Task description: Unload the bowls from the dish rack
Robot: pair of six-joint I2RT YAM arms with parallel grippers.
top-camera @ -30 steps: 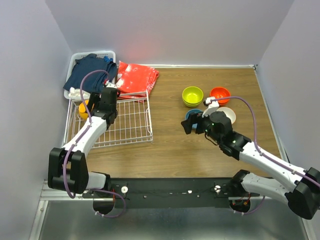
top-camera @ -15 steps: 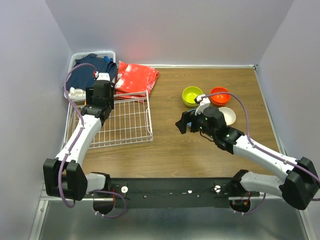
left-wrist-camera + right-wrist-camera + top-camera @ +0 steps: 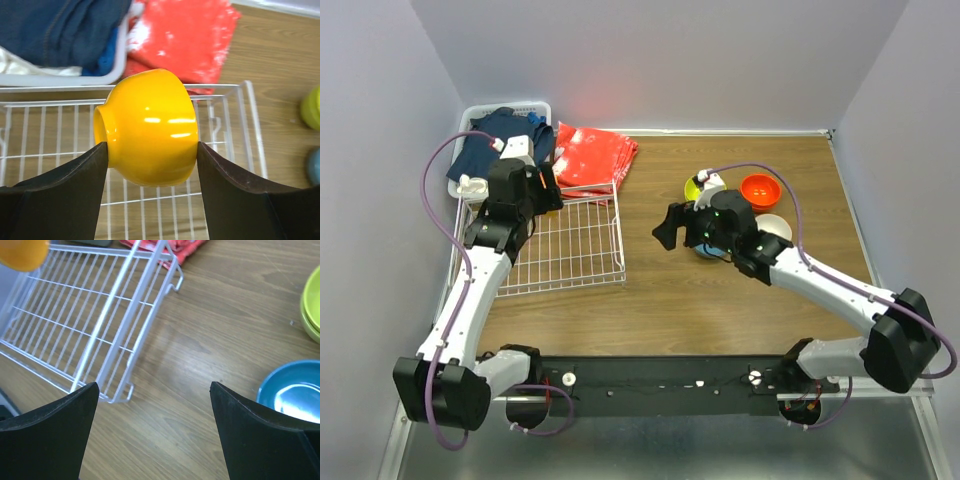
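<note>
Yellow bowl: the yellow bowl (image 3: 150,120) is up in the air over the dish rack (image 3: 570,245). It is tipped on its side, with its small foot to the left in the left wrist view.
Left pincer: the left pincer (image 3: 151,150) is holding the yellow bowl. One finger presses on each side of it. From the top view the bowl is hidden under this arm.
Dish rack: it is white wire and sits on the left part of the table (image 3: 650,300).
Lime green bowls: the lime green bowls (image 3: 312,305) sit one inside the other on the right part of the table, well apart from the rack.
Blue bowl: the blue bowl (image 3: 290,390) is on the table just beside the green ones, on the near side. The right arm covers part of it from above.
Red-orange bowl: the red-orange bowl (image 3: 760,188) is just to the right of the green ones.
White bowl: the white bowl (image 3: 775,228) is near the red-orange one, on its near side.
Right pincer: the right pincer (image 3: 153,387) is open wide and holds nothing. It hangs over bare wood between the rack and the bowls.
White basket: the white basket (image 3: 542,106) is behind the rack, in the far left corner, with blue clothes (image 3: 495,140) in it.
Red cloth: the red cloth (image 3: 595,150) lies on the table beside the basket, at the far side of the rack.
</note>
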